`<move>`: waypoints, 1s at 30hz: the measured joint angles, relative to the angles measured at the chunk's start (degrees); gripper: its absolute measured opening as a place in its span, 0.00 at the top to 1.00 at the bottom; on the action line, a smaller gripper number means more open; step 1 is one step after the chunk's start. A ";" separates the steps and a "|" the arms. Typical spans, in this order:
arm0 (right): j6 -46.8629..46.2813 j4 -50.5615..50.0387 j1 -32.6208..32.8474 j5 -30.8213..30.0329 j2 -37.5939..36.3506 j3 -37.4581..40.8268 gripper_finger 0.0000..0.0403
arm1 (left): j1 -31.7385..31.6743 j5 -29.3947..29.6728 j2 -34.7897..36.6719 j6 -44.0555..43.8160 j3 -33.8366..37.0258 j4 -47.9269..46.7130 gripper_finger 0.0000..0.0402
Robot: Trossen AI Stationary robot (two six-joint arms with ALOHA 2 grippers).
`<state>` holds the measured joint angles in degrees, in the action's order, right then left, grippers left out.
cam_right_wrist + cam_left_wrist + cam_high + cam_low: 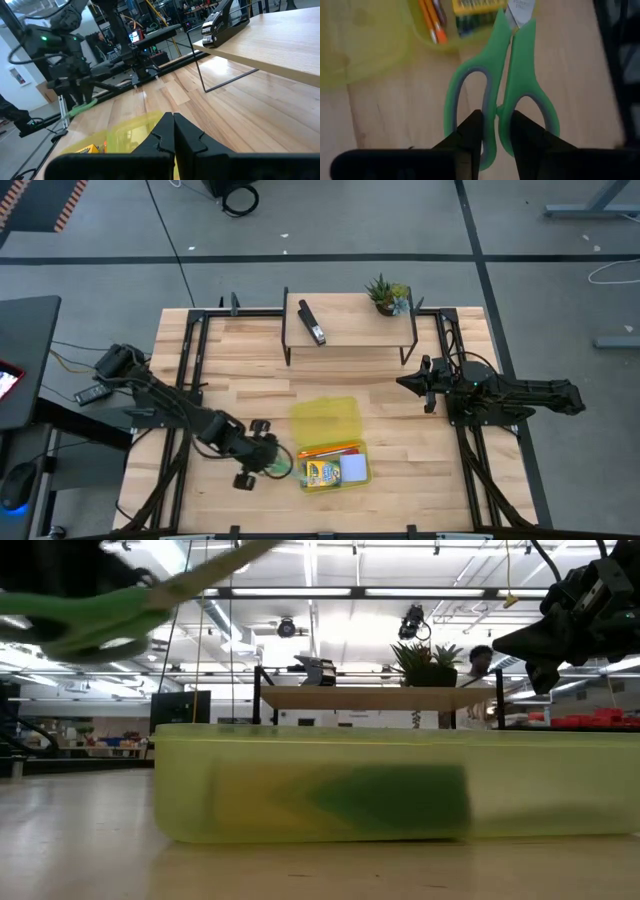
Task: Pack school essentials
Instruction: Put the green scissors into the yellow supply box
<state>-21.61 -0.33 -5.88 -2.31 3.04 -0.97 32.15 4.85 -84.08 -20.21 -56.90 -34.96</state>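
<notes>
Left wrist view: green-handled scissors between left gripper fingers.

Green-handled scissors closed, lifted beside the apparently half-packed stationery set.

Light wooden table on a grey floor crossed by dark lines. Small raised shelf at the table's far edge. Ceiling strip lights overhead; beyond, what may be workbenches and a person.
</notes>
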 joint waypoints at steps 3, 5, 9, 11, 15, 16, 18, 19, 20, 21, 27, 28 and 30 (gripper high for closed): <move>0.00 0.00 0.00 0.01 0.00 0.00 0.99 | -1.64 0.45 -4.16 -5.00 -5.02 -0.72 0.79; 0.00 0.01 0.00 0.00 -0.01 0.00 0.99 | -2.57 1.22 -7.82 -8.19 -9.18 -1.25 0.78; 0.00 0.00 0.00 0.01 0.01 0.00 0.99 | -4.69 2.84 -16.76 -15.00 -19.03 -5.21 0.79; 0.00 0.00 -0.01 0.00 0.00 0.00 0.99 | -5.88 2.88 -21.11 -18.70 -24.26 -7.36 0.79; 0.00 0.00 0.00 0.01 -0.01 0.00 0.99 | -7.59 3.03 -28.84 -24.93 -33.52 -12.86 0.79; 0.00 0.01 0.00 0.00 0.01 0.00 0.99 | -7.91 3.00 -30.53 -26.51 -35.44 -14.34 0.79; 0.00 0.01 -0.01 0.02 -0.01 0.00 0.99 | -8.39 2.83 -33.33 -29.21 -38.66 -16.65 0.79; 0.00 0.01 0.00 0.00 0.00 0.00 0.99 | -8.59 2.49 -34.54 -30.24 -40.23 -17.26 0.79; 0.00 -0.01 -0.01 0.02 0.01 0.00 0.99 | -8.67 2.10 -35.40 -30.68 -41.45 -17.62 0.79; 0.00 0.01 -0.01 0.00 0.01 0.00 0.99 | -8.75 1.89 -36.12 -31.21 -42.41 -17.93 0.79; 0.00 -0.01 0.00 0.01 -0.01 0.00 0.99 | -8.39 1.29 -37.81 -33.15 -43.57 -20.43 0.79; 0.00 0.01 -0.01 0.01 0.00 0.00 0.99 | -8.21 1.30 -37.94 -32.98 -43.57 -20.68 0.78; 0.00 0.01 0.01 0.00 0.01 0.00 0.99 | -8.01 1.30 -38.20 -31.80 -43.57 -20.60 0.78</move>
<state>-21.61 -0.32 -5.87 -2.30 3.05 -0.97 24.13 6.15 -122.28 -52.02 -100.47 -55.56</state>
